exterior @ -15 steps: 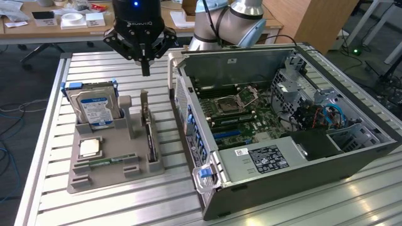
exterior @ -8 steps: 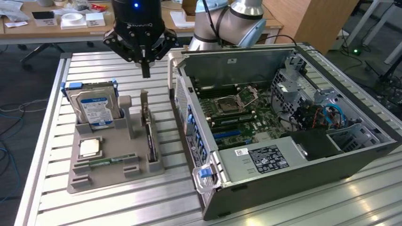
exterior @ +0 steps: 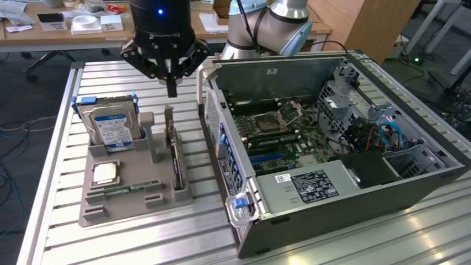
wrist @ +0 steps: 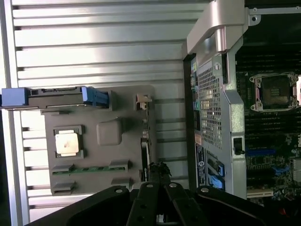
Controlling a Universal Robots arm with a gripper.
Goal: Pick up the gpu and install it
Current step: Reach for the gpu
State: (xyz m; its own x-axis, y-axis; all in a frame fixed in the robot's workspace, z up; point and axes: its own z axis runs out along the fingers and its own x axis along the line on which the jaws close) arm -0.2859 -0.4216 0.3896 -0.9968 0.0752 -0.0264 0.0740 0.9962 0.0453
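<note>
The gpu (exterior: 175, 160) stands on edge in a slot of the grey holder tray (exterior: 165, 201), a thin dark card with its metal bracket at the far end. My gripper (exterior: 171, 89) hangs above the card's far end, shut, with nothing between its fingers. In the wrist view the gpu (wrist: 146, 143) is seen edge-on, directly beyond my closed gripper (wrist: 158, 168). The open computer case (exterior: 353, 193) lies at the exterior view's right, its motherboard (exterior: 276, 132) exposed.
In the same tray sit a silver hard drive (exterior: 110, 126) with blue rails, a processor chip (exterior: 107, 174) and a narrow green memory stick (exterior: 125, 189). The case wall (exterior: 220, 138) rises close beside the tray. All of it rests on a slatted metal table (exterior: 147, 243).
</note>
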